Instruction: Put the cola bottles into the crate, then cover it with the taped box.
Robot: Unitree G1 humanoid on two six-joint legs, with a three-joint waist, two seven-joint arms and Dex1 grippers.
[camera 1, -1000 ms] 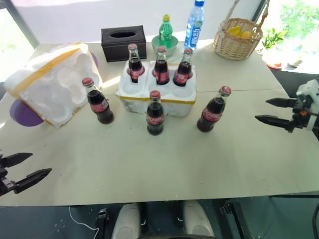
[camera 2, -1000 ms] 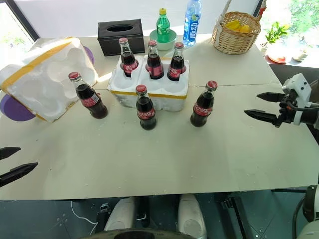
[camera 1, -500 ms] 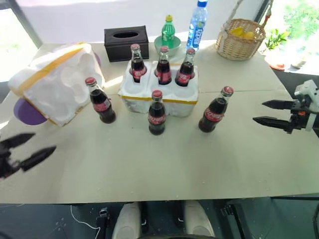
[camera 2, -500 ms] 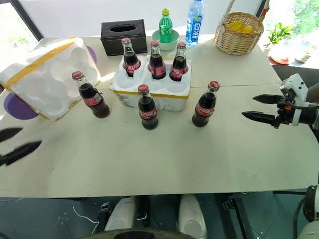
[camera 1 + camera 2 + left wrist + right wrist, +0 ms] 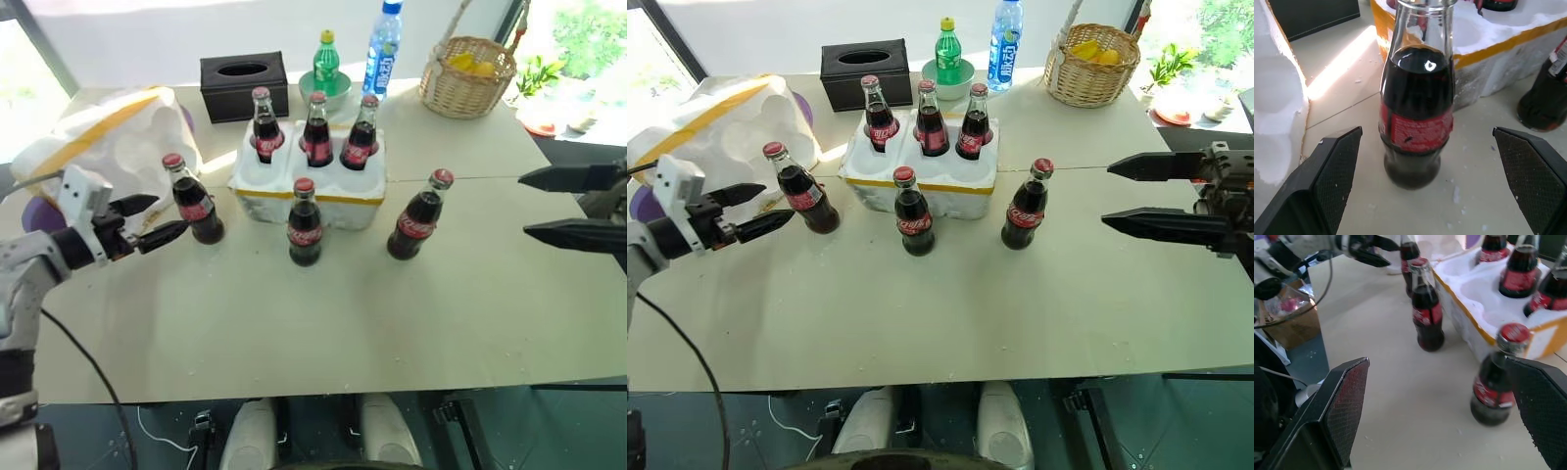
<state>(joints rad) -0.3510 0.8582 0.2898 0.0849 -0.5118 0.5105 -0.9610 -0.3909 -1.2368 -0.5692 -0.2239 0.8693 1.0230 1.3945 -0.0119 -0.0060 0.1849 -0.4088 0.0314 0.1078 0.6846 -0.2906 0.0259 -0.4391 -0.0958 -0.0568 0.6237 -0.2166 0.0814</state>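
Taped box behind left claw

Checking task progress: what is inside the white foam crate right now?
The crate holds three cola bottles upright in its back row of sockets. The three front sockets are empty. The bases of the seated bottles are hidden by the foam.
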